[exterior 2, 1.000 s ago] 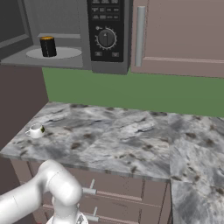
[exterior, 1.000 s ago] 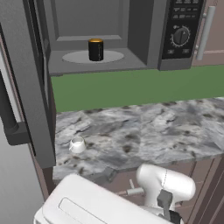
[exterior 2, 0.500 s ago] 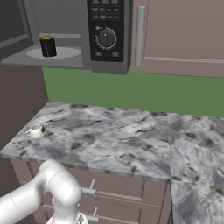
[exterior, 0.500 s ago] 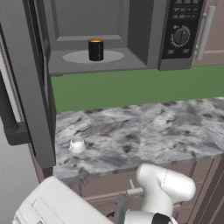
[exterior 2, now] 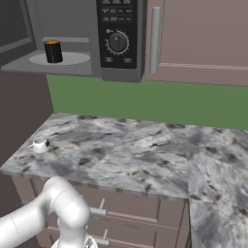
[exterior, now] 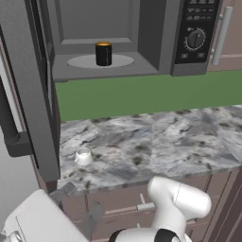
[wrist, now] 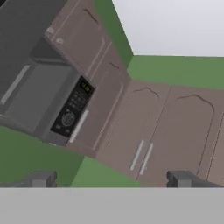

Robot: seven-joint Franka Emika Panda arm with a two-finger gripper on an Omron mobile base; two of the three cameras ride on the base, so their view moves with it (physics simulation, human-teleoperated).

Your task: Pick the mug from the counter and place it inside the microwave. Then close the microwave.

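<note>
Over the last second we see the arm's white links shift along the bottom edge of the left base view: the large link at the lower left slides further toward the left corner, low in front of the brown drawer fronts (exterior: 127, 208). Nothing else moves; the scene holds its place in both base views. We read this as the arm pulling back from a finished placement and repositioning, since the mug (exterior: 103, 53) already stands upright on the round turntable (exterior: 80, 61) inside the microwave (exterior: 156, 38). The pick-and-place half looks done to us; what remains is shutting the door (exterior: 28, 94), which hangs wide open down the left side of the left base view, its bar handle (exterior: 7, 118) at the far left edge.

In the hand view the end effector (wrist: 113, 179) is spread wide and empty, its two dark fingertips (wrist: 41, 178) far apart at the bottom of the frame. It looks up at the microwave's control panel (wrist: 72, 111) at left of centre and at the brown cabinets (wrist: 144, 127) to the right.

The mug sits in the upper middle of the left base view and the upper left of the right base view, well apart from the arm, which is down at the bottom edge below the counter (exterior: 156, 142). A small white cup (exterior: 83, 156) rests on the counter's left part, untouched.
</note>
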